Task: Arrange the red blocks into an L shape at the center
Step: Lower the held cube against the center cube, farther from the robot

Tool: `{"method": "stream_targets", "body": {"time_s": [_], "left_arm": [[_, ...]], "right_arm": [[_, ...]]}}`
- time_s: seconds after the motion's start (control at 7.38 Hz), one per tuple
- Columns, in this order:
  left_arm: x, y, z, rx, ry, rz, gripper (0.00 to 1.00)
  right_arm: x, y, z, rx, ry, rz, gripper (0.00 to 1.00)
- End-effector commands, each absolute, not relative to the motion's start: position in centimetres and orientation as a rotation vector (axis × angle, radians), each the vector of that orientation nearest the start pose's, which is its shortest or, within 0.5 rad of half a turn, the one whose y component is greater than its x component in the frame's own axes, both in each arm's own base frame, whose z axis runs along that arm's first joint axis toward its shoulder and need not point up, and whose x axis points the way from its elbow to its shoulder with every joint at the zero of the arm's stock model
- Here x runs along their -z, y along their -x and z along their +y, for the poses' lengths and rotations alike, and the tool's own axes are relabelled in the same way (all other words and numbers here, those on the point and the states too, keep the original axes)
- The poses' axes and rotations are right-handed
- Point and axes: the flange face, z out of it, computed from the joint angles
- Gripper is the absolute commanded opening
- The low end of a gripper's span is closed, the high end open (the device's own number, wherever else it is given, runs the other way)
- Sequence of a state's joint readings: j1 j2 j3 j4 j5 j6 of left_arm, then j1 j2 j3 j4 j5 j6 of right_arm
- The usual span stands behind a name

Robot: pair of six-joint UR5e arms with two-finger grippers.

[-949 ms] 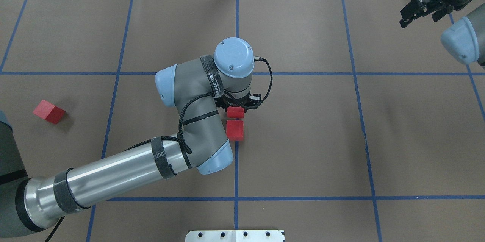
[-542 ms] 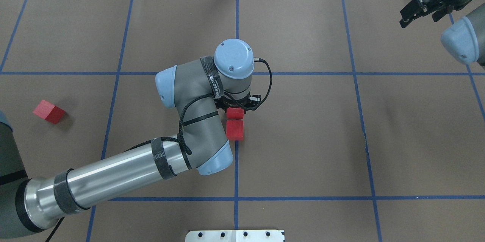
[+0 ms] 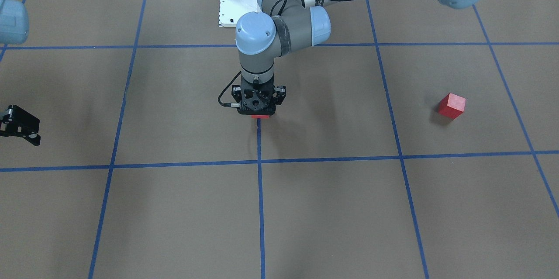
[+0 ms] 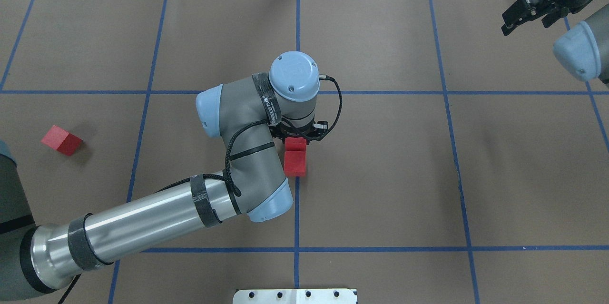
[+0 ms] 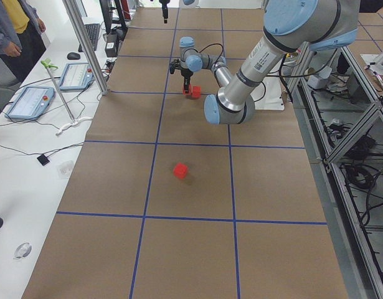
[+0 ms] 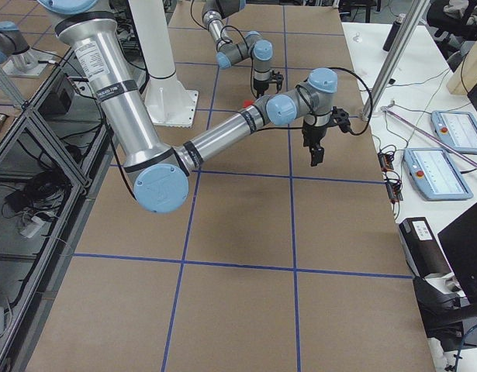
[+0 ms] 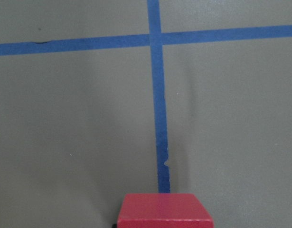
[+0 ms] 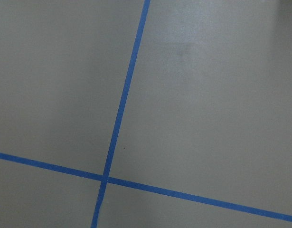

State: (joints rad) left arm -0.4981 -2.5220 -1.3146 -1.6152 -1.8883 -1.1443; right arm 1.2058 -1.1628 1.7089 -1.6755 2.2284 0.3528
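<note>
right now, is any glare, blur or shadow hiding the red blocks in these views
overhead exterior: sharp and evenly lit, with a glare streak on the left arm's metal tube and a soft shadow beside the lone block; exterior front-facing: the left gripper hides the held block except a red sliver; left wrist-mounted: the held block is cropped at the bottom edge and slightly soft

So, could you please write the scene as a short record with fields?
left tool: at centre, shut on held block
held block: next to second block
second block: on the blue line, centre
far block: alone, far on the robot's left
right tool: open, empty, far from blocks
L shape: not yet formed
</note>
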Motion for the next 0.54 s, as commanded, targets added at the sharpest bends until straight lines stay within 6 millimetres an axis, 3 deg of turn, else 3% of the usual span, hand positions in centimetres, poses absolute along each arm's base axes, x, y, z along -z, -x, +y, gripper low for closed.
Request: {"method": "stream_targets", "body": {"time_s": [0.0, 0.41], "left_arm": [[-16.32, -64.24, -46.44, -0.048, -0.061, 0.783, 0.0], [-16.58, -64.93, -45.76, -0.053, -0.056, 0.778, 0.0]], "right_arm": [[-37.77, 15.65, -61.21, 0.156, -0.17, -0.755, 1.0], [-37.85, 15.63, -61.18, 0.156, -0.17, -0.755, 1.0]]}}
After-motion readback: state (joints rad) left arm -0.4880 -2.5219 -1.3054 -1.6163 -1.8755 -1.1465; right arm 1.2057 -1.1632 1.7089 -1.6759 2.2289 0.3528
